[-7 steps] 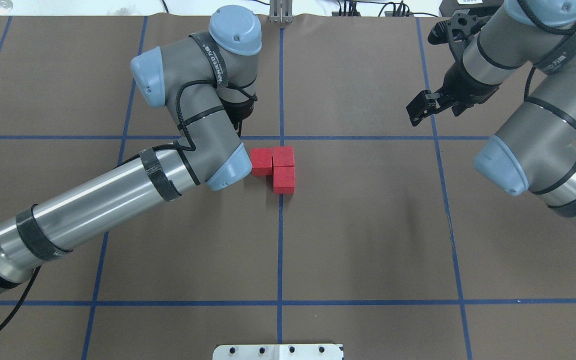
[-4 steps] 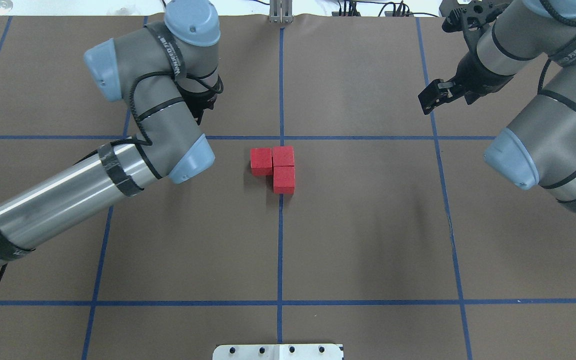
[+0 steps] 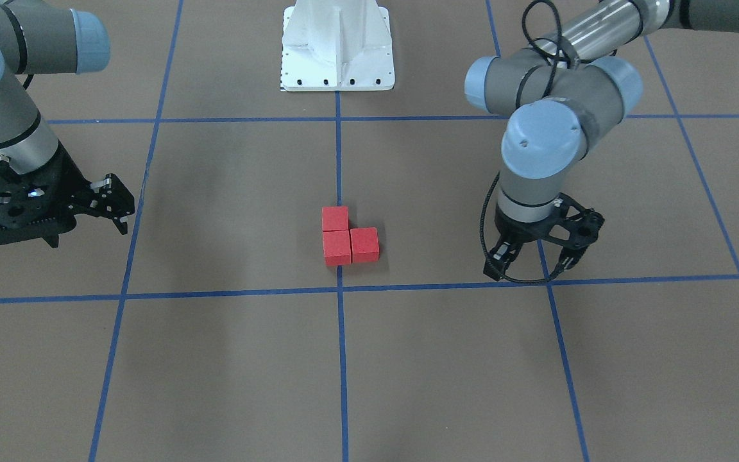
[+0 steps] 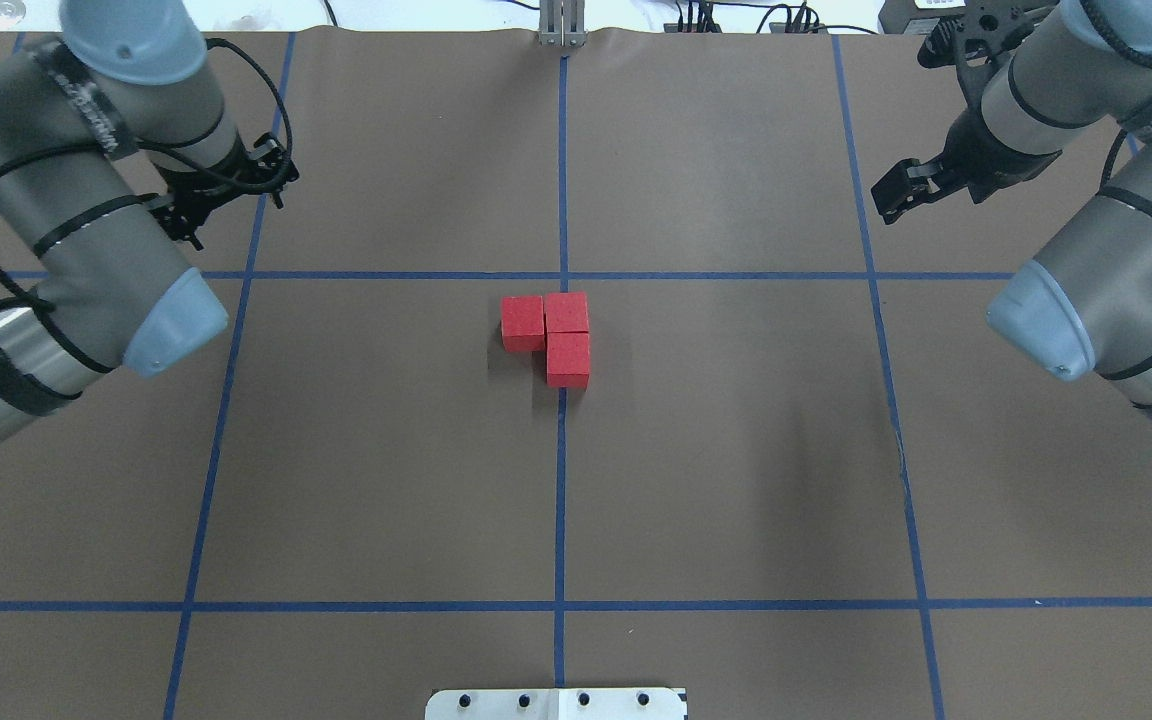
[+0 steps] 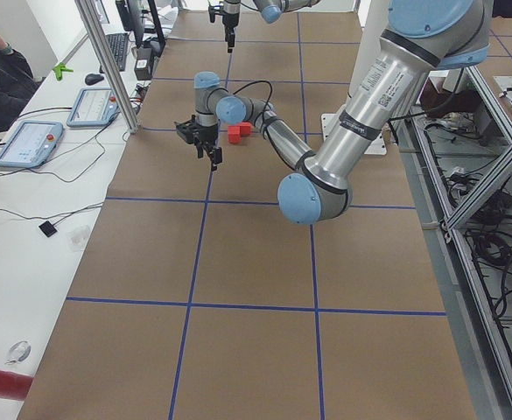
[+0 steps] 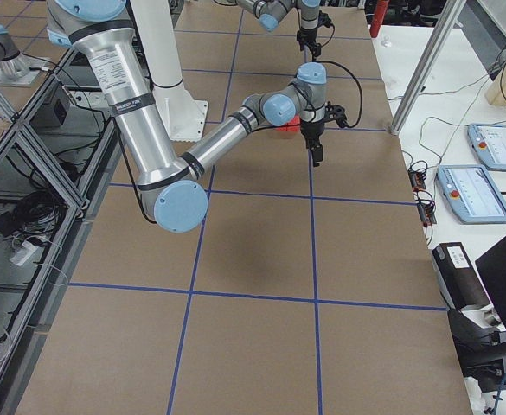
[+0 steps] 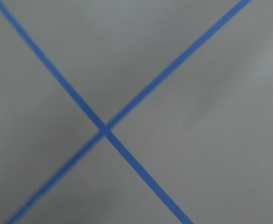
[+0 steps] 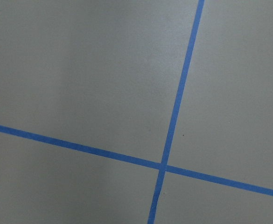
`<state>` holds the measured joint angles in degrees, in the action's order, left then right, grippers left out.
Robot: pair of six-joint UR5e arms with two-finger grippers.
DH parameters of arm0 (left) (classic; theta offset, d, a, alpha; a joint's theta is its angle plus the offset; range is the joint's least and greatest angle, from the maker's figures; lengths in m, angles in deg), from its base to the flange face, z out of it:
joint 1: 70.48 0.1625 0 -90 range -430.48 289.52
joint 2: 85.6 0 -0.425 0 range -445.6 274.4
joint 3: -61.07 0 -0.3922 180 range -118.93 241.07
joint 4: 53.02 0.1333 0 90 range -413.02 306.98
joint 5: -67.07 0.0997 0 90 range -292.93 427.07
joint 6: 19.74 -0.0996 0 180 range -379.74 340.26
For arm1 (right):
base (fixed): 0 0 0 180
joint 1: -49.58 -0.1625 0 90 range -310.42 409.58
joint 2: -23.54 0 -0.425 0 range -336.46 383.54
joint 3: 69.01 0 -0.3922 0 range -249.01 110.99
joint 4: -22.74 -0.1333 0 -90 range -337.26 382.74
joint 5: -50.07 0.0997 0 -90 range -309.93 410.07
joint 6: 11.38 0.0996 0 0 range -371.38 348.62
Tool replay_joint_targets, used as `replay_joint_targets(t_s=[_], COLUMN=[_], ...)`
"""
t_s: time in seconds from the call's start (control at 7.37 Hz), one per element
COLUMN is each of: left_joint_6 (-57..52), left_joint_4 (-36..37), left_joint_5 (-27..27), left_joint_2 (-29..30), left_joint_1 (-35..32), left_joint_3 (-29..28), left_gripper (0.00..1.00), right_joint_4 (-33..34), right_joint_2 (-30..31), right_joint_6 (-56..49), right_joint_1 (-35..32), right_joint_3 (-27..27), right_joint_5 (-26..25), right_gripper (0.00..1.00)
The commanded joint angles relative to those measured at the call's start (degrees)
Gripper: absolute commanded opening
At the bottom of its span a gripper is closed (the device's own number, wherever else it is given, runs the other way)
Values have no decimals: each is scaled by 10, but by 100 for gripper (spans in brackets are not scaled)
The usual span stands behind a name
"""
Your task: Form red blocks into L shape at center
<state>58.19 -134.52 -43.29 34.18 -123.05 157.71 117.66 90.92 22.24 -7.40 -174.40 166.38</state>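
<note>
Three red blocks [image 4: 567, 312] sit touching in an L at the center [image 4: 626, 330], by the middle blue tape line. Two lie side by side and the third sits nearer the base under the right one. They also show in the front-facing view [image 3: 337, 247] and in the left side view [image 5: 237, 132]. My left gripper [image 4: 228, 196] is open and empty, hovering over a tape crossing far to the left of the blocks; it also shows in the front-facing view [image 3: 529, 270]. My right gripper [image 4: 898, 192] is open and empty, far to the right, and shows in the front-facing view too [image 3: 120, 204]. Both wrist views show only tape.
The white metal base [image 4: 556, 703] sits at the near table edge, also in the front-facing view [image 3: 337, 51]. Brown paper with a blue tape grid covers the table. An operator's desk with tablets [image 5: 28, 143] runs along the far side.
My left arm has swung away from the blocks toward the left and back. My right gripper has drawn back a little to the right. The blocks have not moved.
</note>
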Motion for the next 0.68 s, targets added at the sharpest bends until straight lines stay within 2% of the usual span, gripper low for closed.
replay_joint_targets(t_s=[0.0,0.27,0.41,0.54], left_joint_6=[-244,-442,-516,-547], left_joint_4=[-29,-33,-37,-57], left_joint_5=[-3,-66,-98,-121], left_joint_2=[-82,-126,-159,-177], left_joint_1=[-82,-163,-202,-246], left_joint_3=[21,21,23,18], left_gripper=[100,100,100,100], right_joint_4=[0,0,0,0], right_joint_2=[16,44,66,95], right_joint_6=[0,-15,-27,-97], right_joint_1=[-46,-95,-133,-175], right_joint_3=[8,7,7,7], right_joint_5=[4,28,71,107], right_gripper=[99,99,99,99])
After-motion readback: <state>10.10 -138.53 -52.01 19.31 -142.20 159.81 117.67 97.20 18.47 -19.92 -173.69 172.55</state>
